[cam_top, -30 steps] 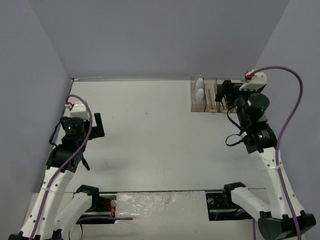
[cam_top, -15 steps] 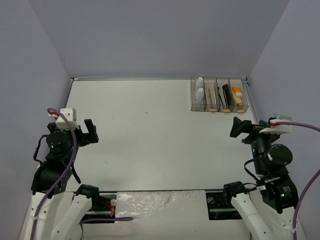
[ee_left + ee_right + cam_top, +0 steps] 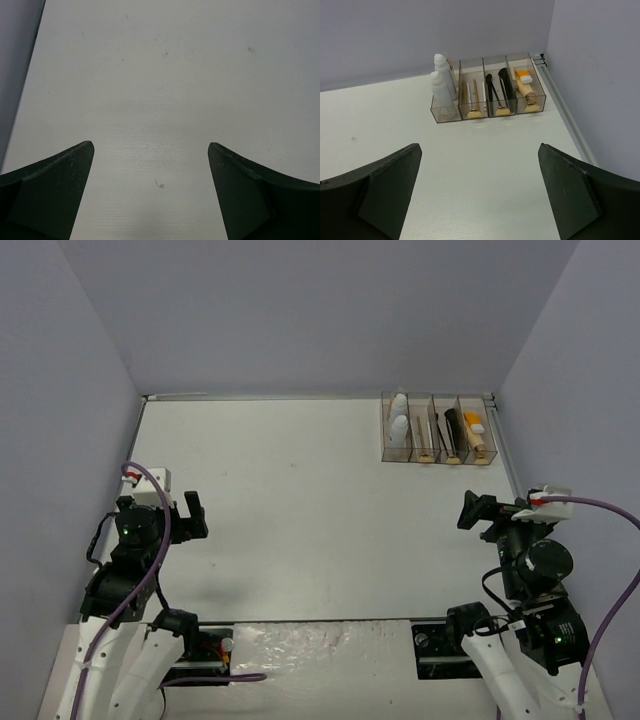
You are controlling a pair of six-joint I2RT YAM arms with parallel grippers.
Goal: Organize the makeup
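The left tool [image 3: 150, 148] by the worktop's [image 3: 300, 500] left edge and the right tool [image 3: 480, 148] by its right edge both gape wide, empty, while the makeup [image 3: 436, 86] sits in the box [image 3: 443, 115] at the far right corner.

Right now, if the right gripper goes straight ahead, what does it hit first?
Probably the far wall, passing over the organizer box; the open right gripper points nearly level. On a steeper downward line, the box or the table. Depth unclear.
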